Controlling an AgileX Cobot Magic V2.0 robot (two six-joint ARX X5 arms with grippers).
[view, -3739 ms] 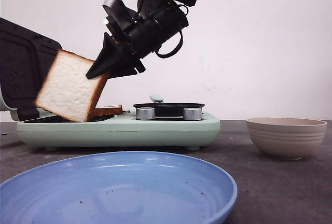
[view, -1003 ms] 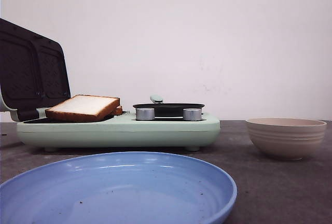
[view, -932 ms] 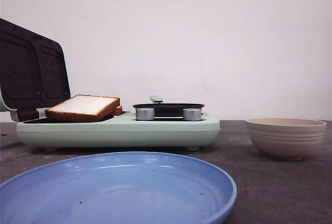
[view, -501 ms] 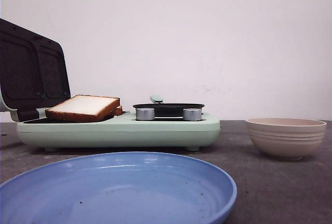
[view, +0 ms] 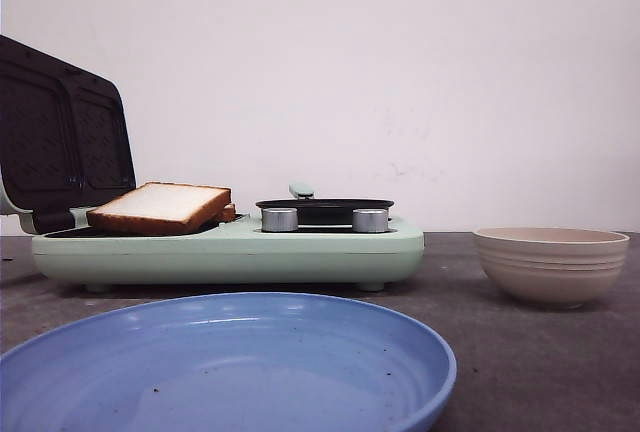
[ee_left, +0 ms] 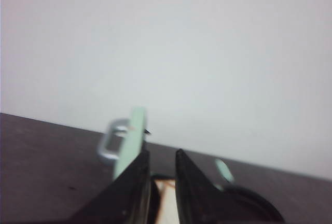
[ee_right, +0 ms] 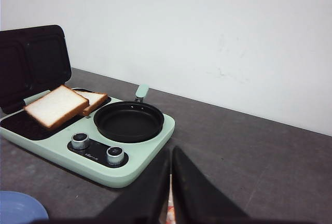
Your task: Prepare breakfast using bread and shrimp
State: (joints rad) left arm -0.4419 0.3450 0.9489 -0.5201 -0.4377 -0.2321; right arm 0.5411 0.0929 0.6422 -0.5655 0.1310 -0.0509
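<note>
two bread slices [view: 160,208] stacked on open sandwich maker [view: 230,248]

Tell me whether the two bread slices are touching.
Touching: the right wrist view shows the upper slice lying overlapped on the lower slice, tilted across its edge.

Evenly and softly lit throughout, with a bright white wall [view: 400,82] and only faint shadows under the mint-green appliance [view: 230,252] and the beige bowl [view: 551,264]. Sharp in the right wrist view; slightly soft on the near blue plate [view: 230,362] in the front view. Heavily blurred in the left wrist view, dark fingers [ee_left: 136,182] smeared, no harsh glare anywhere.
</note>
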